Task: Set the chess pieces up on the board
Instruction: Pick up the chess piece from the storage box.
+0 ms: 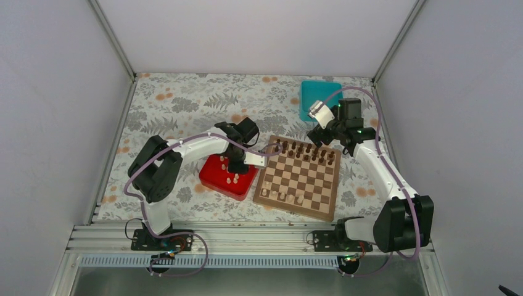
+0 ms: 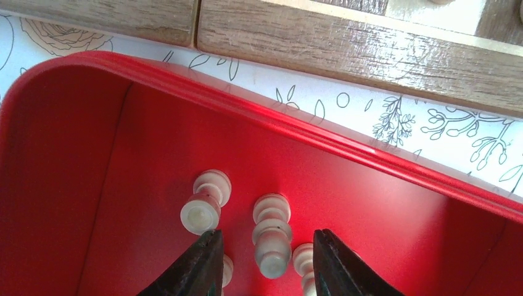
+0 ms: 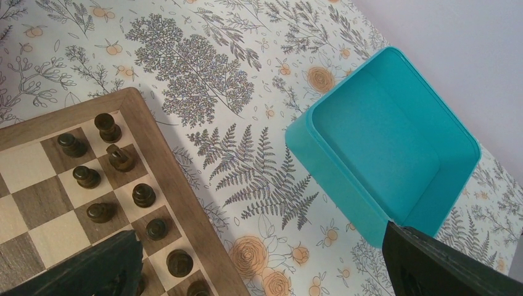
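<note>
The left gripper point(image 2: 266, 235) is hovering open astride one of several chess pieces point(image 2: 272, 242) in the red tray point(image 2: 370, 154) beneath; many are standing on the board point(image 1: 300, 176) ahead. The right gripper point(image 3: 260, 234) is gaping, empty.

Coarse-grained wood with a faint sheen on the border of the board point(image 2: 345, 37); smooth, glossy red plastic for the tray point(image 2: 92, 154); pale turned wood, smooth, in the chess pieces point(image 2: 272, 237); smooth semi-matt plastic for the teal box point(image 3: 382, 142); matt printed table cover point(image 3: 203, 68)
</note>
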You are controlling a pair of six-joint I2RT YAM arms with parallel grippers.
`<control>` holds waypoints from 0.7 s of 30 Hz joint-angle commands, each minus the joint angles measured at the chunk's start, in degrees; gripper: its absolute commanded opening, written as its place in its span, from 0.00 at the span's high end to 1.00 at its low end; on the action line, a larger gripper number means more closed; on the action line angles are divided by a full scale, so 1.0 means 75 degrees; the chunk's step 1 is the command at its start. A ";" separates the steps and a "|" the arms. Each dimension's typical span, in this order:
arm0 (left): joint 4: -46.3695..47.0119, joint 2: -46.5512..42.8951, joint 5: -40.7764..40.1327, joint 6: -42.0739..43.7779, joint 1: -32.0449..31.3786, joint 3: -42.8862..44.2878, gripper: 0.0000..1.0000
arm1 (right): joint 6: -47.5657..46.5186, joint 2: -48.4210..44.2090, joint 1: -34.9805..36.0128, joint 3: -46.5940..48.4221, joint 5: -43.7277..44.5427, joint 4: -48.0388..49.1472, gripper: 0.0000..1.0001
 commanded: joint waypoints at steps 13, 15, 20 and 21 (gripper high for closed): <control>0.0015 0.0206 0.0090 -0.0028 -0.0259 0.0229 0.87 | 0.0018 -0.0192 -0.0084 -0.0134 -0.0174 0.0167 0.00; -0.0012 0.0115 0.0030 -0.0041 -0.0271 0.0238 0.90 | 0.0021 -0.0204 -0.0086 -0.0134 -0.0186 0.0156 0.00; -0.0189 -0.0081 -0.0166 -0.0070 -0.0284 0.0243 0.95 | 0.0005 -0.0226 -0.0083 -0.0140 -0.0189 0.0158 0.00; -0.0246 -0.0124 -0.0250 -0.0076 -0.0284 0.0271 0.95 | 0.0010 -0.0231 -0.0084 -0.0135 -0.0170 0.0157 0.00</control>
